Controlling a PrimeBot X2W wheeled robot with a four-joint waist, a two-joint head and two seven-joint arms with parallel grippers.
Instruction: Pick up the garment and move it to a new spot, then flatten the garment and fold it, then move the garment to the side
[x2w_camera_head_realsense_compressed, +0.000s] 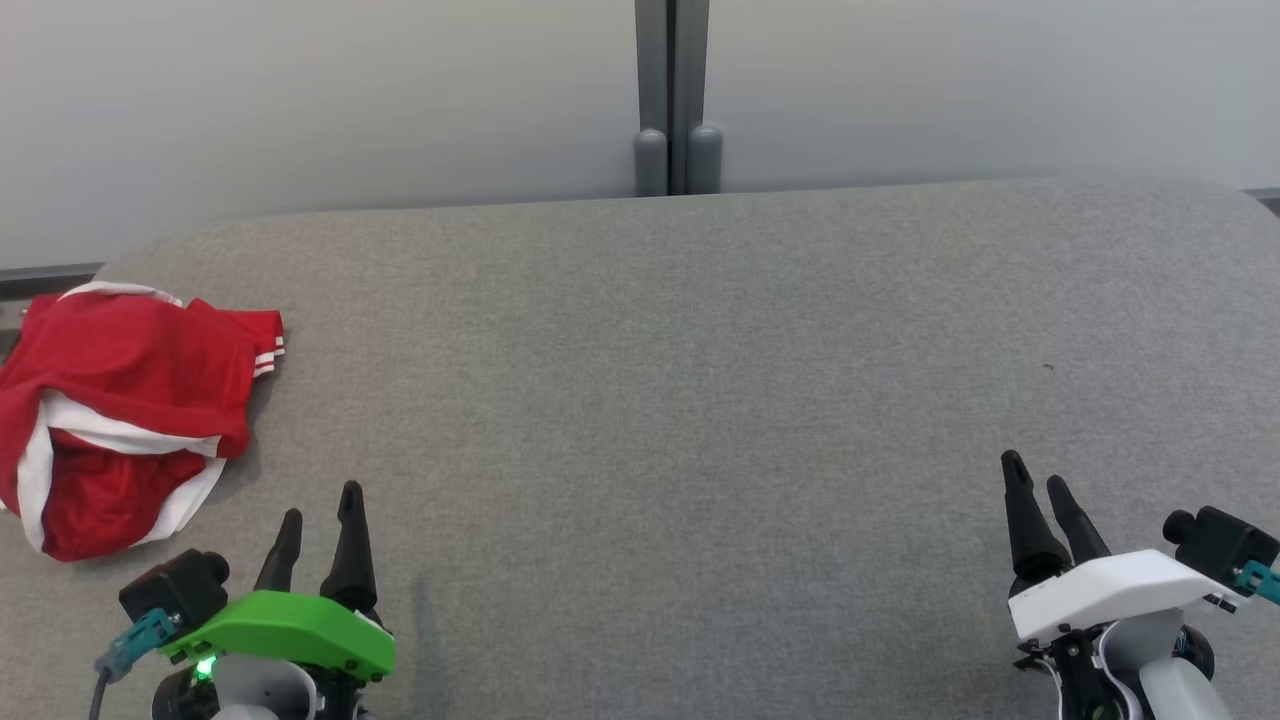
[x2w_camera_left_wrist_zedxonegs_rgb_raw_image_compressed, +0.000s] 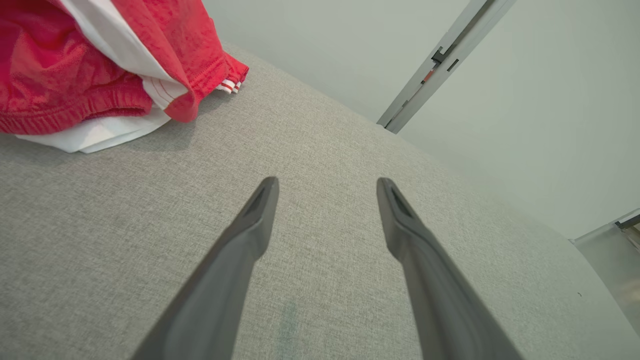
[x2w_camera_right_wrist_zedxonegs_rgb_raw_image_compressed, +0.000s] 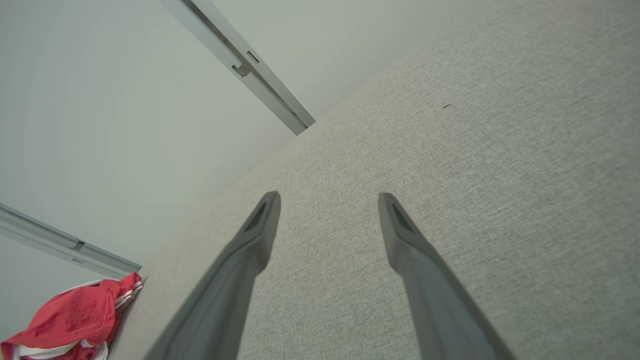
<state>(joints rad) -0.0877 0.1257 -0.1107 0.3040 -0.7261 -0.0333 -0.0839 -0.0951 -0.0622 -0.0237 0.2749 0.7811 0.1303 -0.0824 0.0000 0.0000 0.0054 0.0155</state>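
At nine o'clock in the head view, the garment (x2w_camera_head_realsense_compressed: 130, 420) is lying in a crumpled heap near the table's left edge. It is red fabric with a fine mesh-like texture and smooth white panels. A gathered red band is showing in the left wrist view, and thin white stripes are edging one hem. It is resting on the table (x2w_camera_head_realsense_compressed: 700, 400), whose top is wearing a grey, finely woven cover with rounded far corners.

At seven o'clock, the green-topped left gripper (x2w_camera_head_realsense_compressed: 321, 502) is pointing two tapered dark fingers toward twelve, spread apart and grasping nothing. The garment is sitting near them at about ten o'clock, not touching.

At twelve, a smooth grey post (x2w_camera_head_realsense_compressed: 672, 100) is splitting the pale matte wall (x2w_camera_head_realsense_compressed: 300, 100).

At five o'clock, the white-topped right gripper (x2w_camera_head_realsense_compressed: 1034, 470) is holding its slim, pointed fingers released and empty over bare cloth, well apart from the garment.
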